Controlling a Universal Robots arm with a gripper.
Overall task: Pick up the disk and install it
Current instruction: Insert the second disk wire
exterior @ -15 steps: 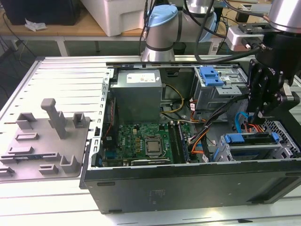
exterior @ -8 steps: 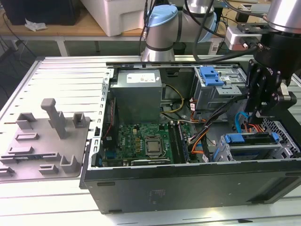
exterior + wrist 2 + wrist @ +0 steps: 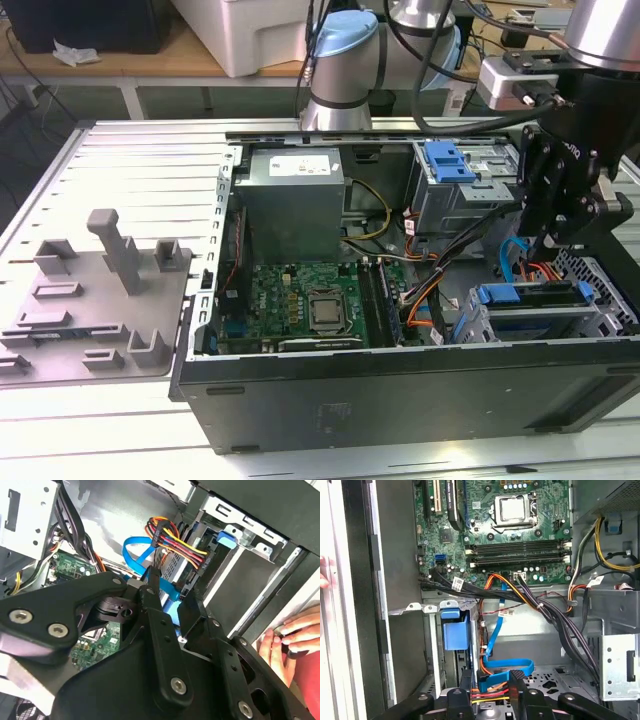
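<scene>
Above the drive cage (image 3: 540, 315) at the PC case's (image 3: 400, 400) front corner, gripper (image 3: 552, 238) hangs over the installed disk (image 3: 535, 295).

Disk w/ blue carrier bracket sits in the cage slot, power cable bundle (image 3: 175, 542) and blue SATA cable (image 3: 137, 550) running to its end. Gripper fingers (image 3: 150, 587) stand narrow just above the cable connectors near the cage, nothing visibly held; can't tell if touching. Motherboard (image 3: 515, 520) lies beyond the cage, PSU box (image 3: 295, 200) past it. Person's hands are off to the side of the case.
</scene>
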